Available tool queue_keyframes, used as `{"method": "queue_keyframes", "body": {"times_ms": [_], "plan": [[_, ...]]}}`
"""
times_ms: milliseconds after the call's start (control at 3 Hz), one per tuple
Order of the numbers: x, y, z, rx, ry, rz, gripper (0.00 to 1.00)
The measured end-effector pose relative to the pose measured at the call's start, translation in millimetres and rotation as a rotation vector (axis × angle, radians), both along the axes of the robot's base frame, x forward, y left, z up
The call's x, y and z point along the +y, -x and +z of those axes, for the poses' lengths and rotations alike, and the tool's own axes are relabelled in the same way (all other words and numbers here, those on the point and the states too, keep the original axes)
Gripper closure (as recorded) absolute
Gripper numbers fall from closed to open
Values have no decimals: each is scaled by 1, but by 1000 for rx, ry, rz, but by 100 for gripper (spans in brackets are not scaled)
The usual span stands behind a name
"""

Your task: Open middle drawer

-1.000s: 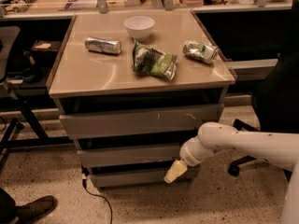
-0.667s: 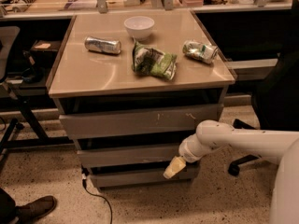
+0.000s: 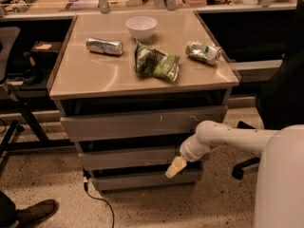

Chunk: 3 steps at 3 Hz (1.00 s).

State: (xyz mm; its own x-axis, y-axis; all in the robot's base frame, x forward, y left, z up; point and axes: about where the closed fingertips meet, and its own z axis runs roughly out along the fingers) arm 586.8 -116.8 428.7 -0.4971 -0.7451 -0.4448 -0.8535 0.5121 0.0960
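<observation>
Bench: a tan, glossy top [image 3: 95, 77] over a grey cabinet with three drawer fronts.
Room: a speckled pale floor [image 3: 47, 179]; a long counter [image 3: 61, 1] with clutter runs behind the bench; there are dark openings to either side.
On the bench: a white bowl [image 3: 141, 26] near the back edge, a silver can [image 3: 104, 45] lying on its side to the left, a green snack bag [image 3: 156, 63] in the middle, and a crumpled can [image 3: 203, 51] to the right.
Middle drawer [image 3: 126, 158]: a plain grey front, set between the taller scratched front [image 3: 137, 123] above and the narrowest front [image 3: 142, 180] below, with a dark gap over it.
End effector [image 3: 175, 166]: pale, pointing down and to the left, at the right end of the middle drawer's front near its lower edge. It is open; whether it touches the front cannot be told.
Arm [image 3: 228, 137]: white, reaching in from the right across the cabinet's right corner.
Around: a black cable [image 3: 97, 196] on the floor, a brown shoe [image 3: 35, 212] at lower left, and a chair base [image 3: 242, 167] beside the arm.
</observation>
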Motion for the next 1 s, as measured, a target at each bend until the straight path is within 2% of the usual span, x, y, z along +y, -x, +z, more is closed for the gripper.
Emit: {"method": "queue_keyframes", "body": {"times_ms": [333,667,1000], "plan": [[4,13,-7,37,13,29,0],[4,13,-5,37,13,29,0],[2,31,-1,71,17,37,0]]}}
